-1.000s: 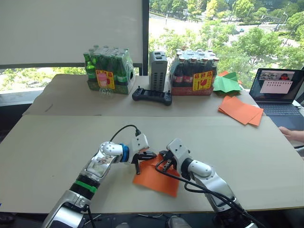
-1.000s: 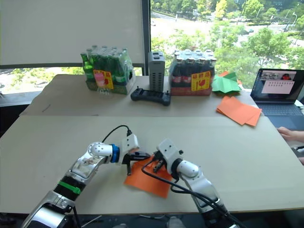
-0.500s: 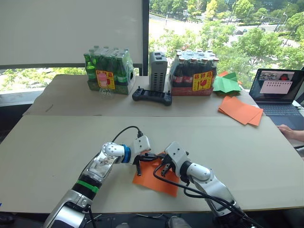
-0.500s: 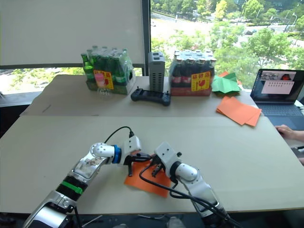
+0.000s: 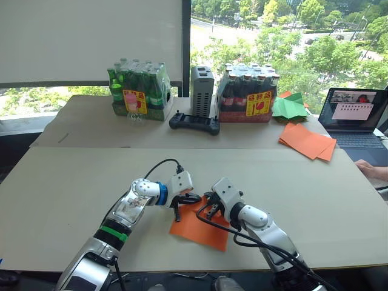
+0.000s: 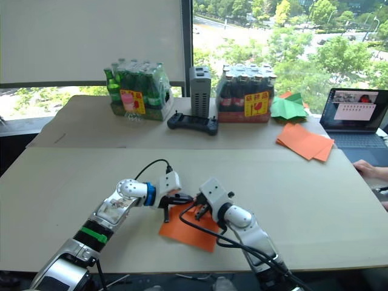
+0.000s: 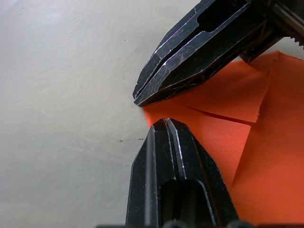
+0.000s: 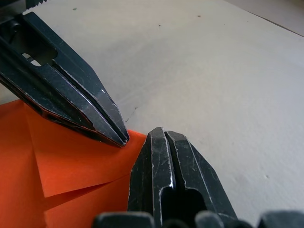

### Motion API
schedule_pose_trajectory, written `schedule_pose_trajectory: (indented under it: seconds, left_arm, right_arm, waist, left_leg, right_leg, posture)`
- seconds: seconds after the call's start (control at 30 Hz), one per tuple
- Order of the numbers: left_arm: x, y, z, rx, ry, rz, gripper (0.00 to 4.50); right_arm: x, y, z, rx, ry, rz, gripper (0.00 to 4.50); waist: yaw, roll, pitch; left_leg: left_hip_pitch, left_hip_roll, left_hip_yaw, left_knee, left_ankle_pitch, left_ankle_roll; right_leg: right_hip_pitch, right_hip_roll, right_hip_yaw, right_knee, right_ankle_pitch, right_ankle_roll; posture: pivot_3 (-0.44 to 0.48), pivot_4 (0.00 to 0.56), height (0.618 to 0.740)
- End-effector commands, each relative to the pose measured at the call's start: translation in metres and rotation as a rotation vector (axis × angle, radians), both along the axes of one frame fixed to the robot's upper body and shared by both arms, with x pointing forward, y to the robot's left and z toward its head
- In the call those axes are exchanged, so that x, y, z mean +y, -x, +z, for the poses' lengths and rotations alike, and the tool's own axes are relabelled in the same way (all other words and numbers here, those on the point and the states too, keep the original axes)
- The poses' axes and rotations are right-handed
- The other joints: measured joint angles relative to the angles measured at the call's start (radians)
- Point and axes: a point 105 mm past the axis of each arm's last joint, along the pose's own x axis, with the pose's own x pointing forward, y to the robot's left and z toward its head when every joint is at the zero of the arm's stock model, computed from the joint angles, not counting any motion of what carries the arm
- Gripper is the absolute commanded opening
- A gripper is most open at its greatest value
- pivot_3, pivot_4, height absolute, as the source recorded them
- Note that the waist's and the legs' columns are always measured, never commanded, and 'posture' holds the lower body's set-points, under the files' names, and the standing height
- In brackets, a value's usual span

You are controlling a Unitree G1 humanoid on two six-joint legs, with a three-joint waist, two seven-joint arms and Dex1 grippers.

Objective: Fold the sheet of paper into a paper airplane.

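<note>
The orange sheet of paper [image 5: 200, 230] lies flat on the near table, between my two arms. Its two far corners are folded in to meet at the middle, making a point. My left gripper [image 5: 193, 199] is shut, and its tip [image 7: 164, 123] rests at that point. My right gripper [image 5: 206, 209] is also shut, with its tip [image 8: 161, 134] at the same point. The two tips point at each other and almost touch. In the right wrist view the left fingers [image 8: 71, 99] lie across one flap [image 8: 76, 164]. No paper airplane shape shows.
On the far table stand a pack of green bottles [image 5: 138, 91], a grey box [image 5: 202, 91], a pack of dark bottles [image 5: 248, 94] and a black controller [image 5: 194, 123]. Green paper shapes [image 5: 290, 106], a pile of orange sheets [image 5: 307, 140] and a laptop [image 5: 357, 115] lie far right. A person's hand [image 5: 371, 171] rests at the right edge.
Both grippers have stayed shut at the paper's far point. The right gripper shifted slightly and came back. The sheet has not moved.
</note>
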Motion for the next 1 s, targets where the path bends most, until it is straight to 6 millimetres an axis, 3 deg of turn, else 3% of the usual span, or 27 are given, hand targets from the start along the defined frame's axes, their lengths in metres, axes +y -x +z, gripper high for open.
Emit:
schedule_pose_trajectory:
  seconds: [0.03,0.27,0.57,1.0]
  left_arm:
    - [-0.007,-0.005,0.007,-0.027,0.001,-0.006,0.02]
    - [-0.017,-0.01,0.003,-0.022,-0.024,-0.027,0.02]
    - [0.004,-0.002,-0.035,0.052,-0.138,-0.021,0.02]
    - [0.027,0.014,-0.045,0.101,-0.159,-0.007,0.02]
  right_arm:
    - [-0.01,0.003,-0.018,0.069,0.05,-0.031,0.0]
    - [-0.01,0.006,-0.021,0.083,0.063,-0.024,0.0]
    - [-0.01,0.007,-0.021,0.081,0.066,-0.028,0.0]
    - [-0.008,0.006,-0.02,0.078,0.063,-0.025,0.0]
  waist:
    - [0.002,0.0,0.0]
    - [0.002,0.0,0.0]
    - [0.003,-0.001,-0.002]
    - [-0.004,-0.001,-0.007]
  left_leg:
    - [0.0,0.0,0.0,0.0,0.0,0.0]
    - [0.0,0.0,0.0,0.0,0.0,0.0]
    - [0.004,0.0,0.0,0.0,0.0,0.0]
    - [0.008,0.0,0.0,-0.002,0.0,0.0]
  right_leg:
    - [0.0,0.0,0.0,0.0,0.0,0.0]
    - [0.0,0.0,0.0,0.0,0.0,0.0]
    - [0.004,0.0,0.0,-0.001,0.0,0.0]
    - [0.006,0.0,0.0,0.0,-0.002,0.001]
  posture:
    - [0.0,0.15,0.733]
    - [0.0,0.15,0.733]
    - [0.0,0.15,0.733]
    - [0.0,0.15,0.733]
